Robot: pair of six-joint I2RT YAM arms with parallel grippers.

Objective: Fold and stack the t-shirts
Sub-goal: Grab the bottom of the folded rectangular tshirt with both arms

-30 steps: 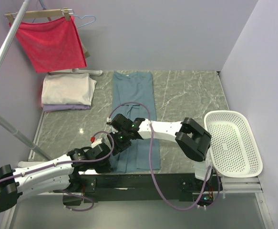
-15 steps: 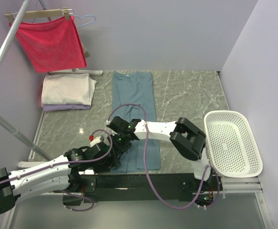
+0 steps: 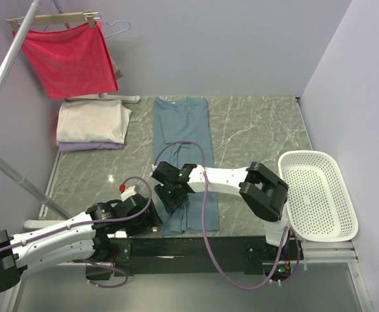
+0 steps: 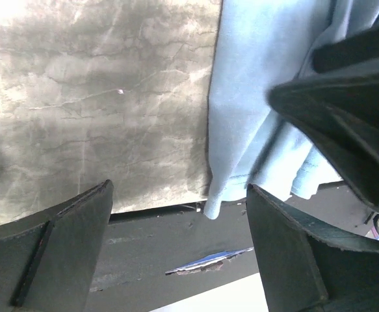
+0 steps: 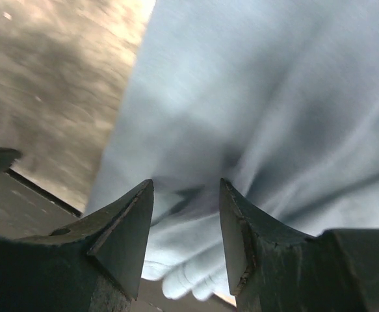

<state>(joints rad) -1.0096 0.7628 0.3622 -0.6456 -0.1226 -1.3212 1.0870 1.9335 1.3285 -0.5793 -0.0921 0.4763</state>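
A teal-blue t-shirt (image 3: 182, 130) lies as a long strip down the middle of the table, its near hem at the table's front edge. My right gripper (image 3: 169, 198) stands low over the shirt's near left part. In the right wrist view its fingers are apart (image 5: 184, 188), with rumpled blue cloth (image 5: 274, 97) under them and nothing pinched. My left gripper (image 3: 151, 220) is wide open (image 4: 179, 188) at the front edge, just left of the shirt's hanging corner (image 4: 215, 201). A cream folded t-shirt (image 3: 91, 122) rests on a lavender one (image 3: 88, 146) at the back left.
A red cloth (image 3: 69, 58) hangs on a wooden hanger at the back left, beside a slanted metal rail (image 3: 7, 65). A white perforated basket (image 3: 316, 195) sits at the right edge. Marble tabletop (image 3: 254, 130) shows right of the shirt.
My left gripper has opened and let go of the shirt's near left edge. My right gripper has slid to the right over the shirt.
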